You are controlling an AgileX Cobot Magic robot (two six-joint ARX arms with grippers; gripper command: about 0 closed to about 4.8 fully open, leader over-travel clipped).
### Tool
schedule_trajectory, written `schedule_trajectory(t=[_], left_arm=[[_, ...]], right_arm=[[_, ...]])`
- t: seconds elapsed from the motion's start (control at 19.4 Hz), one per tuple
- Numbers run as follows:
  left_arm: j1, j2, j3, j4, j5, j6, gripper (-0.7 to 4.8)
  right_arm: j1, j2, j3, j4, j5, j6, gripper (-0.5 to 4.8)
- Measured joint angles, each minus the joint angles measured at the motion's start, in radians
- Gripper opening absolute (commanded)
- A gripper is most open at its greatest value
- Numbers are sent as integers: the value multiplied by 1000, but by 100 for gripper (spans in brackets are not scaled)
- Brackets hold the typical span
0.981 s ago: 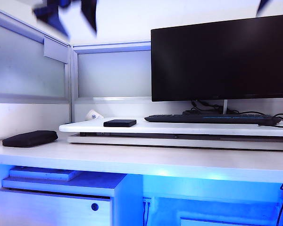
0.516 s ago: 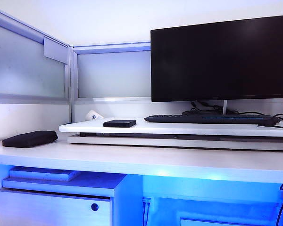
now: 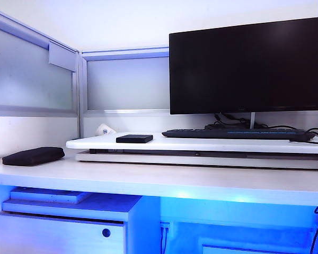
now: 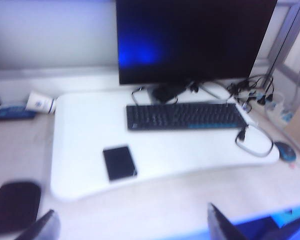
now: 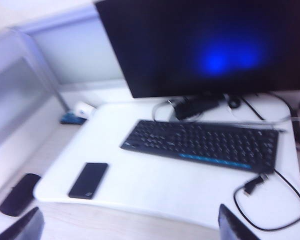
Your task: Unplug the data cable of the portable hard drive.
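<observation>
The portable hard drive, a small flat black box, lies on the left part of the white raised board. The data cable is a thin dark loop at the keyboard's right end, well apart from the drive, with its plug lying free on the board. High above the desk's near edge, my left gripper and my right gripper both stand open with nothing between the fingers. Neither shows in the exterior view.
A black keyboard and a dark monitor stand on the board, with thicker cables tangled behind the monitor's foot. A soft black pouch lies on the desk at the left. A paper cup and a blue mouse sit at the sides.
A second ago blurred dark gripper parts showed at the top of the exterior view. They have since left that view. Nothing on the desk has moved.
</observation>
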Motion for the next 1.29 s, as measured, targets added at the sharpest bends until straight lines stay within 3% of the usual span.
schedule_trajectory(t=[0.1, 0.26, 0.41, 0.57, 0.77, 0.88, 0.93, 1.14, 1.29], left_arm=[[0, -126, -165, 48, -15, -5, 388], [0, -356, -501, 171, -49, -54, 330], [0, -579, -795, 298, -51, -128, 330], [0, -690, -935, 307, -78, -138, 330], [0, -774, -1049, 274, -122, -64, 330], [0, -810, -1112, 288, -150, -45, 295], [0, -833, -1154, 319, -156, -49, 271], [0, -943, -1335, 445, -157, -107, 268], [0, -1006, -1433, 456, -164, -118, 267]], right_arm=[[0, -47, 0, -18, -3, -1, 479], [0, -120, -54, -18, -5, -6, 479], [0, -220, -166, -24, -5, -11, 479], [0, -341, -314, -24, -8, -12, 451], [0, -509, -521, -32, -47, -12, 449], [0, -616, -600, -7, -51, -7, 448], [0, -655, -626, 4, -54, -6, 448], [0, -755, -716, 5, -55, -5, 446], [0, -762, -750, -18, -60, -6, 439]])
